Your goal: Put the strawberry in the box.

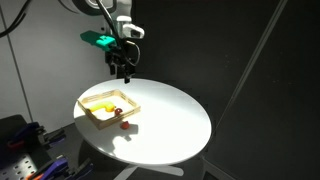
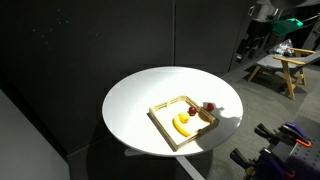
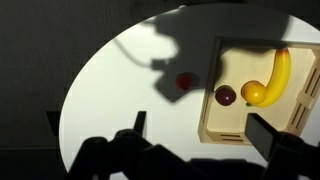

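Observation:
The strawberry (image 3: pixel 184 82) is a tiny red fruit lying on the white round table just outside the box, in the gripper's shadow. It shows in both exterior views (image 1: pixel 125 124) (image 2: pixel 209 107). The box (image 3: pixel 215 125) is a shallow tan wooden tray, seen in both exterior views (image 1: pixel 92 113) (image 2: pixel 160 116). It holds a yellow banana (image 3: pixel 268 85) and a dark red fruit (image 3: pixel 226 96). My gripper (image 3: pixel 205 130) is open and empty. It (image 1: pixel 124 70) (image 2: pixel 247 48) hangs well above the table, apart from the strawberry and box.
The white round table (image 1: pixel 170 120) stands against dark curtains, and its edge curves close to the box. A wooden armchair (image 2: pixel 285 68) stands beyond the table. Equipment with red parts (image 1: pixel 20 145) sits below the table's edge.

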Motion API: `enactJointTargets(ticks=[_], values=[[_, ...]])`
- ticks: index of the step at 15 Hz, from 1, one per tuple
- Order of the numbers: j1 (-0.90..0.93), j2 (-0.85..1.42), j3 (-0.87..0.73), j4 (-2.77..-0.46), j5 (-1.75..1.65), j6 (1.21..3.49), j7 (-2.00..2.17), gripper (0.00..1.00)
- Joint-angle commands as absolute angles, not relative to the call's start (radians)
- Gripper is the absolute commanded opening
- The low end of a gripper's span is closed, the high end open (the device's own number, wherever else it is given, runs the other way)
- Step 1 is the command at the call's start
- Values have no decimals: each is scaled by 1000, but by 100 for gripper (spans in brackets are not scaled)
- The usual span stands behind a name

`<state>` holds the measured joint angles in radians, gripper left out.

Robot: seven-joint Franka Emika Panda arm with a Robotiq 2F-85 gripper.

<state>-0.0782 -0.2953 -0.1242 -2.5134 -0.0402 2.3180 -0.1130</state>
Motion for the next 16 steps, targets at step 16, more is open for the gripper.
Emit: enactJointTargets(ticks=[16], values=[[-95,241,-75,-2401,55,2697,-333,100]])
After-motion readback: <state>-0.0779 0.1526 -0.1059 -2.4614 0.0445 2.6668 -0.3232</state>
